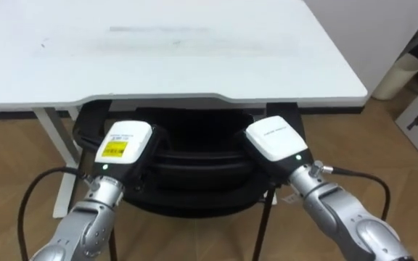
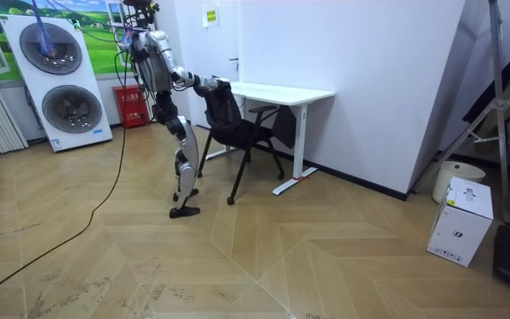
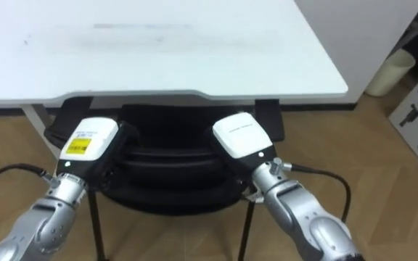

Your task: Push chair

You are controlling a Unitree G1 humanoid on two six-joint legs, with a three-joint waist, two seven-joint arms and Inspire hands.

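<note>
A black chair (image 1: 194, 177) stands in front of me with its seat partly under the white desk (image 1: 194, 51). My left hand (image 1: 125, 143) rests on the left end of the chair's backrest top and my right hand (image 1: 276, 138) on the right end. Both hands show their white backs, and the fingers lie out of sight against the dark backrest. In the room view I stand leaning forward behind the chair (image 2: 233, 124), arms stretched out to its back, with the desk (image 2: 282, 91) against the white wall.
A white desk leg (image 1: 53, 134) stands left of the chair. A white carton (image 2: 460, 217) and a pale cylindrical bin (image 2: 454, 177) sit on the floor at the room view's right. Stacked washing machines (image 2: 56, 80) stand behind me. Open wooden floor lies around.
</note>
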